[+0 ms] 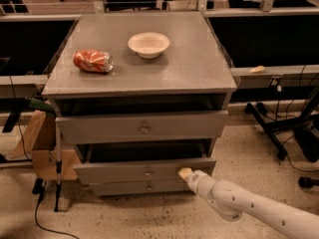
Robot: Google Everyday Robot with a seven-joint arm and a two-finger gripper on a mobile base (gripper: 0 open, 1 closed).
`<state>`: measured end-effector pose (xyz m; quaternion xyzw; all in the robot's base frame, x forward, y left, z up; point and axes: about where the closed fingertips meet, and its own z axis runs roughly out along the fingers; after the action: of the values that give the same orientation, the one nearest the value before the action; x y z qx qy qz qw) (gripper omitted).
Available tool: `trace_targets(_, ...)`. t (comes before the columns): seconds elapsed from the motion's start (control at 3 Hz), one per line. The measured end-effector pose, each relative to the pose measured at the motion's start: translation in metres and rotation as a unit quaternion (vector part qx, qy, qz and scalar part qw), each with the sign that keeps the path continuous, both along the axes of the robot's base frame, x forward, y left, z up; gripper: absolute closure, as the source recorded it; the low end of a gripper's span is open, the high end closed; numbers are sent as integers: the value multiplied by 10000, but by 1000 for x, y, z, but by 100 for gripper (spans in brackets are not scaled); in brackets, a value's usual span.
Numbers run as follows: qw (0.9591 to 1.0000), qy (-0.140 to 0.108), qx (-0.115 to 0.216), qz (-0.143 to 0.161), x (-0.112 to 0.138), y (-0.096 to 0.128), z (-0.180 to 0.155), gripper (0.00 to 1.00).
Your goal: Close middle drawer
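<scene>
Camera view: end effector (185,173) at middle drawer (112,174) front, right of knob (147,173).

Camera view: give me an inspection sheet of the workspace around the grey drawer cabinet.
Surface: grey cabinet top, two items on it.
Job's things: middle drawer pulled partway out, with a dark gap above its low front; not yet closed.
Clutter: crushed red can lying on its side; white bowl upright, apart from the can.
Grippers: gripper at the right part of the middle drawer's front, right of the knob, at or touching the panel.
Cables: black cable on the floor at left.
Surroundings: top drawer also open; wooden piece beside the cabinet; black stand legs at right.
</scene>
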<state>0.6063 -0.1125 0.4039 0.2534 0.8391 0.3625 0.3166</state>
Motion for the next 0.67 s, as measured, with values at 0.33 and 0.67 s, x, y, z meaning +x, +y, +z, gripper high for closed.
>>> trace_targets(0.33,10000,-31,72,-30,4,2,1,100)
trace_targets(0.67,9998,-71,165,-66,11,6,1,100)
